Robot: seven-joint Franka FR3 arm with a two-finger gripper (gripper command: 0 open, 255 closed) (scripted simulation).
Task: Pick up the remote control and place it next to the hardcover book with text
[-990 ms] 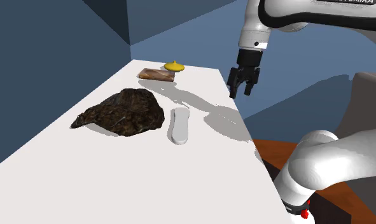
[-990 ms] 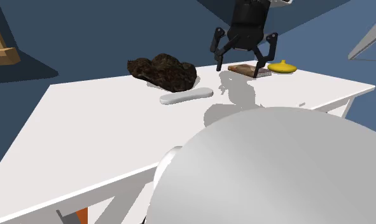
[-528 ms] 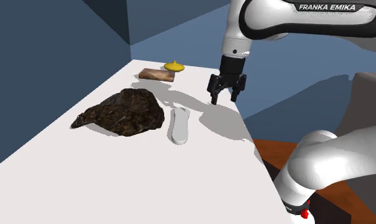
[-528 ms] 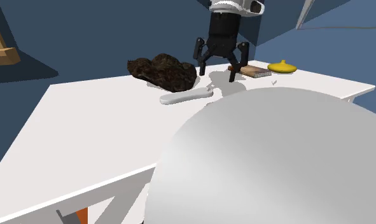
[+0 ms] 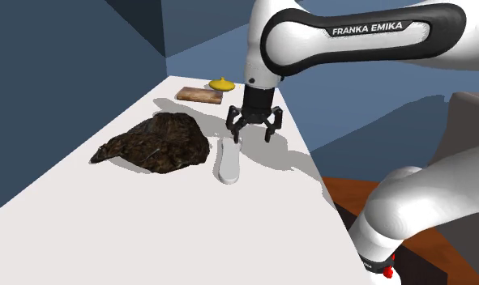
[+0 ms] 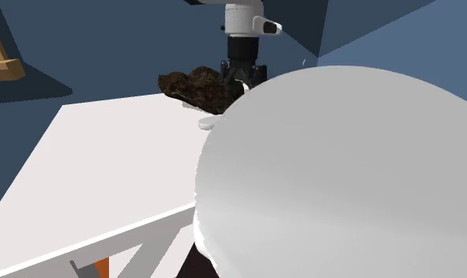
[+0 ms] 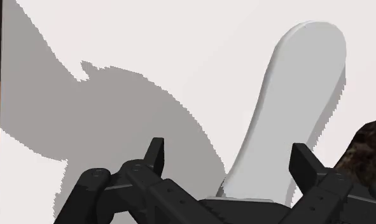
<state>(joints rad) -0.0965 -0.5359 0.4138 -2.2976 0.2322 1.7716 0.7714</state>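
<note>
A pale grey, elongated remote control (image 5: 228, 160) lies flat on the white table (image 5: 148, 219), beside a dark lumpy mass. My black gripper (image 5: 251, 137) hangs open just above the remote's far end, its fingers spread wide and touching nothing. In the wrist view the remote (image 7: 298, 105) runs away from my gripper (image 7: 229, 159), with its near end between the two fingertips and closer to one finger (image 7: 304, 162). The brown hardcover book (image 5: 200, 95) lies flat near the table's far edge. In the second exterior view my gripper (image 6: 239, 77) stands over the remote's tip (image 6: 205, 123).
The dark brown rock-like lump (image 5: 156, 142) sits on the remote's left in the shoulder view. A small yellow object (image 5: 222, 83) rests behind the book. The table's right edge (image 5: 314, 174) drops off close to the remote. A big white arm segment (image 6: 342, 182) blocks much of the second exterior view.
The arm has swung to the shoulder view's left and lower, from beyond the table's right edge to above the remote's far end. The fingers stayed open.
</note>
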